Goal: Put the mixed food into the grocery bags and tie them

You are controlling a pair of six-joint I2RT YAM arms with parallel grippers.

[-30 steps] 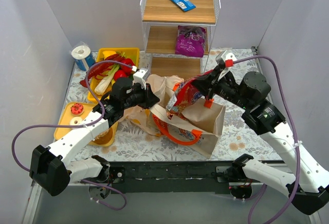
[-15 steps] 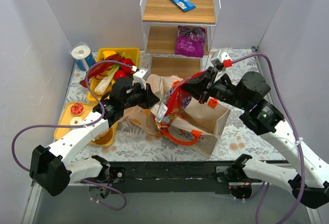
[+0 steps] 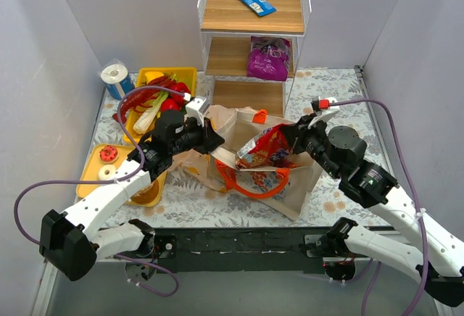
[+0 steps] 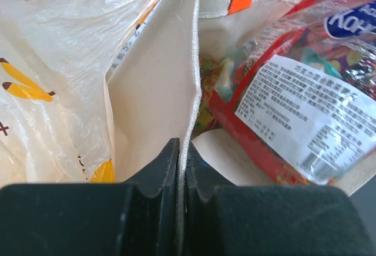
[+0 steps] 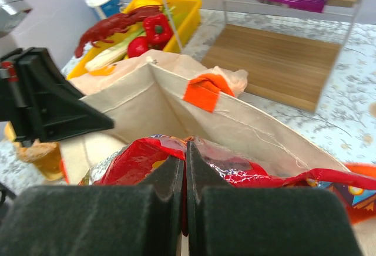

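My left gripper point(image 4: 181, 150) was clamped on the rim seam of the beige tote point(image 4: 150, 91), holding that wall upright. The peach plastic bag point(image 4: 53, 62) lay crumpled just beside it on the left. The red crisp packet point(image 3: 264, 149) sat partly inside the tote's open mouth. My right gripper point(image 5: 184, 150) was pinched closed on the packet's top edge. Behind, the purple snack packet point(image 3: 270, 56) lay on the middle shelf of the wire rack point(image 3: 225, 11).

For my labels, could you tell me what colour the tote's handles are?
Orange handles, clearest in the top external view.
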